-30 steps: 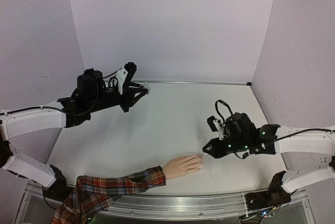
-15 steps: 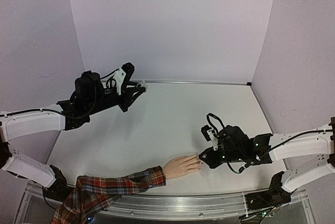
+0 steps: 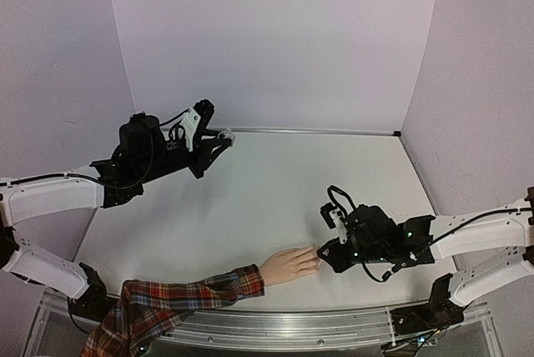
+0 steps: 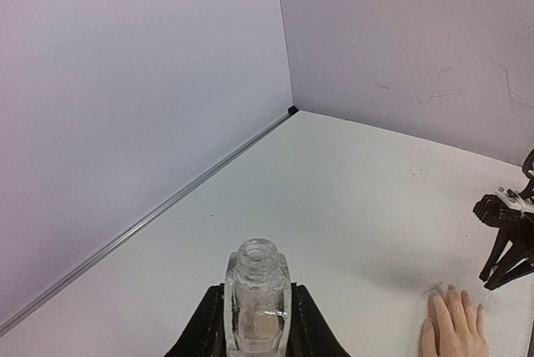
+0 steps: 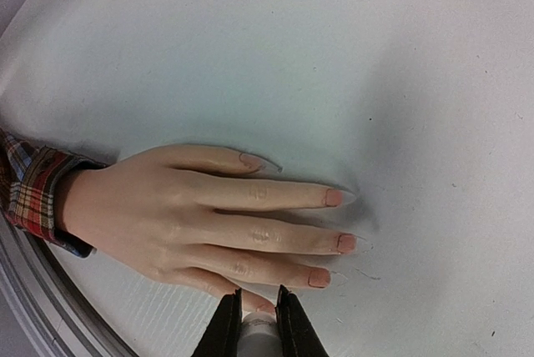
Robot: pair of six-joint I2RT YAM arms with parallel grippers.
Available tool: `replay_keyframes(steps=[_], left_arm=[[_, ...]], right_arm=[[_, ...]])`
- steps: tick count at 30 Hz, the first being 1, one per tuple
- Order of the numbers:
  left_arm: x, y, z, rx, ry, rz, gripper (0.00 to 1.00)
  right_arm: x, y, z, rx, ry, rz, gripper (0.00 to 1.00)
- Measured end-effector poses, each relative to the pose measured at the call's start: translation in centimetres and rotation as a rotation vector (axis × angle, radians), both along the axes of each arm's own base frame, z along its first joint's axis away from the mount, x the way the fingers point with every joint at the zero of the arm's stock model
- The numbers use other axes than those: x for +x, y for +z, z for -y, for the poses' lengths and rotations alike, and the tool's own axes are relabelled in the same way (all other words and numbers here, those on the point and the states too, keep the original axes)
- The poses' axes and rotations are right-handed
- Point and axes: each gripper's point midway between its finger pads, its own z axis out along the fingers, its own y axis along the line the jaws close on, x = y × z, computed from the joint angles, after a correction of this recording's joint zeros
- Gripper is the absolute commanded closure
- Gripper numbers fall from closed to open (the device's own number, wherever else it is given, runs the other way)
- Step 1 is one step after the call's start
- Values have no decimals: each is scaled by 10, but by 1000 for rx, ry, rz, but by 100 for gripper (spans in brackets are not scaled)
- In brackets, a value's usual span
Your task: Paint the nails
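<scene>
Three nails on the pale peach mannequin hand show a pinkish-red tint in the right wrist view. The uppermost digit's nail looks bare, and the lowest fingertip is hidden behind the jaws. The hand lies flat, palm down, near the front edge of the white table top, with its red plaid sleeve trailing toward the left base. At the fingertips, the right gripper is pinched nearly closed on a small white stub, likely the brush cap; bristles not visible. Over the last second this arm's wrist has drawn in leftward and toward the front edge, mostly in the first half-second, while its tip kept to the fingertips. Judgement: it is settling for a stroke on one of the lower fingers; job seems past midway, with at least one nail left. Farther back, the left gripper is clamped tight on a clear glass bottle, neck open, raised over the far left of the table and well apart from the hand. It shifted slightly early in the second, then held. The bottle looks parked for the next dip.
</scene>
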Motion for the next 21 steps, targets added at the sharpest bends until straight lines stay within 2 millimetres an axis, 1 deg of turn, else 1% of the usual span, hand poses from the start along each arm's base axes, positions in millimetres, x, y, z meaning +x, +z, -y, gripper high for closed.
replay_keyframes(steps=[9, 18, 21], left_arm=[[0, 0, 0, -1, -1, 0, 100], [0, 0, 0, 0, -1, 0, 100], [0, 0, 0, 0, -1, 0, 100]], right_arm=[[-2, -3, 1, -5, 1, -9, 100], [-4, -19, 3, -51, 2, -35, 100], [-4, -20, 3, -51, 2, -34, 100]])
